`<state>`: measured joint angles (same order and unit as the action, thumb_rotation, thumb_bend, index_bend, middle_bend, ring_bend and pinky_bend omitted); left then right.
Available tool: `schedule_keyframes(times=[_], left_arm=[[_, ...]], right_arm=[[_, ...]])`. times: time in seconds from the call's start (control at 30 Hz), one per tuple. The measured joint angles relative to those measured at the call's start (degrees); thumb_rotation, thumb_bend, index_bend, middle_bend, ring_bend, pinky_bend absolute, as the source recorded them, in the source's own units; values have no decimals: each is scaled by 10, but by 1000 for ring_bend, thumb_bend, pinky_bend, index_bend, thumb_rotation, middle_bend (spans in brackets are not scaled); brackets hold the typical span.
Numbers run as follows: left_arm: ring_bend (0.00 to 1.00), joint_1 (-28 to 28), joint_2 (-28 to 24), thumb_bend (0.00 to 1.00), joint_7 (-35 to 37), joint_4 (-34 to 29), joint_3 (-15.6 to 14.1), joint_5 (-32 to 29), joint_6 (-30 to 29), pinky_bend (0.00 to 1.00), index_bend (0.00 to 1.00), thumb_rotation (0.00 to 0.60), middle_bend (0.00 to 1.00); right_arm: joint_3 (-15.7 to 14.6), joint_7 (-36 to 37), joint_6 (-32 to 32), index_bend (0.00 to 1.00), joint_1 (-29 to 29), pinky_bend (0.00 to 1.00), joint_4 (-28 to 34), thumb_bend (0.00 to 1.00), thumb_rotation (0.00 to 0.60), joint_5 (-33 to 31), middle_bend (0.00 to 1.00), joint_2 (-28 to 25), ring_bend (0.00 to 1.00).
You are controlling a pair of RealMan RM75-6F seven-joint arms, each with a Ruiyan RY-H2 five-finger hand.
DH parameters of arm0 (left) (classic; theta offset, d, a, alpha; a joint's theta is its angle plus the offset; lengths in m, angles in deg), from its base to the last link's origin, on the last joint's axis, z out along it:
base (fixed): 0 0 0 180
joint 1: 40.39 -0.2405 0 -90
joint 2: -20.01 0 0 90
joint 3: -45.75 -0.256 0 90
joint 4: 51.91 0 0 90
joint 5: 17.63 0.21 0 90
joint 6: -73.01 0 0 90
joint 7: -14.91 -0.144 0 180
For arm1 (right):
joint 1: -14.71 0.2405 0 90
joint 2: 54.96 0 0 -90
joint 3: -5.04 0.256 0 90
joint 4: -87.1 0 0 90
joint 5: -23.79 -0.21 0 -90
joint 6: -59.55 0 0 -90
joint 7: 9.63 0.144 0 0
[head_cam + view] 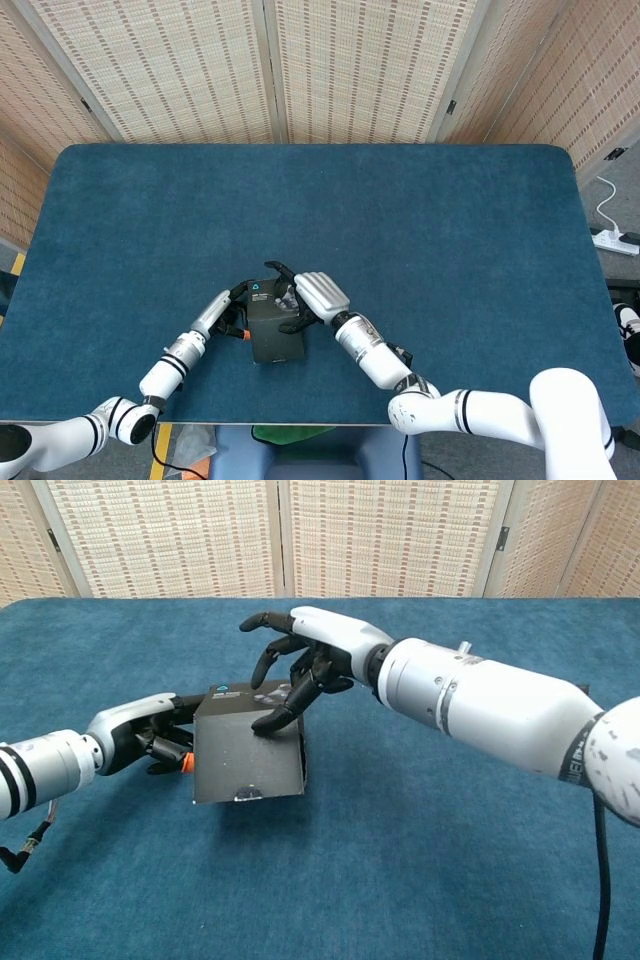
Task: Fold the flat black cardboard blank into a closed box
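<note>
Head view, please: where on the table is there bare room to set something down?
The far half of the table, toward the screens, and its right side are bare. The near-centre is crowded: the black box sits between the left hand and right hand.

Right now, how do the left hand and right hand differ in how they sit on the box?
The right hand is above the black box, fingers spread and curved down onto its closed lid; the left hand is low, against the box's left side. The right hand's fingers show plainly; the left hand's are partly hidden behind the box. Both touch the box; neither lifts it off the table.
</note>
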<state>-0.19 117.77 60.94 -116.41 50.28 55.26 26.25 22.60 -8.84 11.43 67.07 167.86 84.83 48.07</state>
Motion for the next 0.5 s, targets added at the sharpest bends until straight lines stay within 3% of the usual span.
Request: schedule_keyframes(times=[0.1, 0.5], left_arm=[[647, -5, 0, 211, -38, -4, 2, -2, -4, 924, 7, 600, 106], [602, -28, -16, 210, -198, -31, -6, 15, -51, 912, 0, 600, 0]], right_arm=[[-9, -14, -14, 105, 0, 1000, -14, 0, 600, 13, 355, 10, 701], [-39, -39, -59, 129, -7, 1000, -65, 0, 600, 80, 365, 43, 706]])
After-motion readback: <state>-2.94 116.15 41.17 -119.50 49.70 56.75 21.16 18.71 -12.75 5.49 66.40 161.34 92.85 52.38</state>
